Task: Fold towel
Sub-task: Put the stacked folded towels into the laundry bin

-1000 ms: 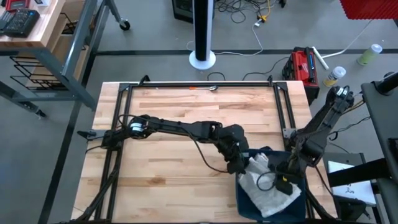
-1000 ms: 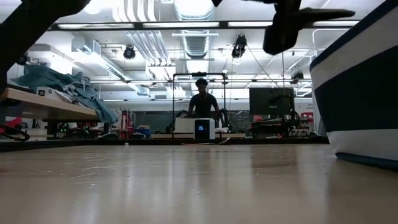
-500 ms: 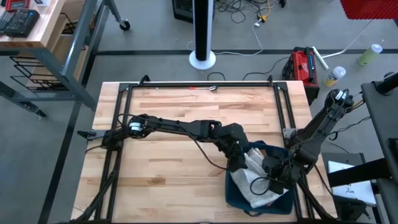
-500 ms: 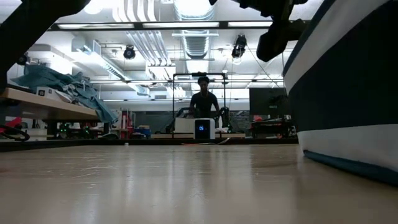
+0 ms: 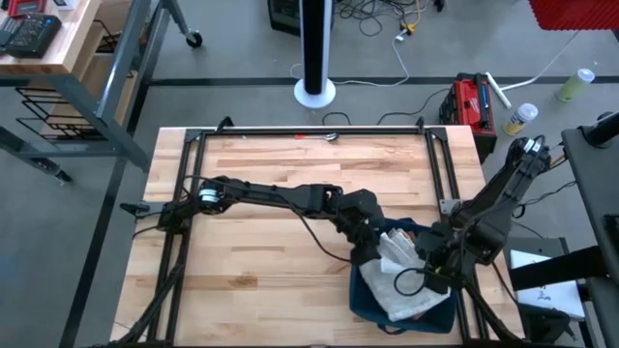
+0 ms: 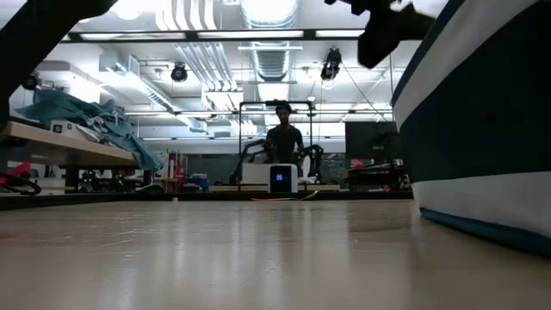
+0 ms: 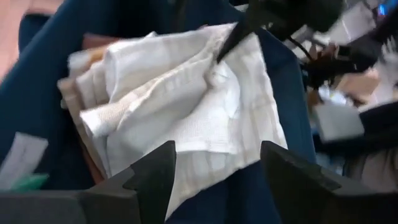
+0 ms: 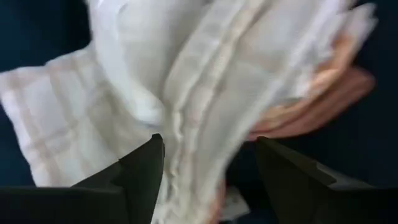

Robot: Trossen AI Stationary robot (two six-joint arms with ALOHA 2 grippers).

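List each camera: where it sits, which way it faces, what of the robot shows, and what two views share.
High view: overhead, straight down on the wooden table; both arms, left gripper and right gripper over the dark blue bin.
Low view: table-top height, level into the room; arm parts overhead, bin wall beside.
Left wrist view: looks past open fingers at the white towel.
Right wrist view: past open fingers, towel close.
Shared: both wrist views show the towel in the bin.
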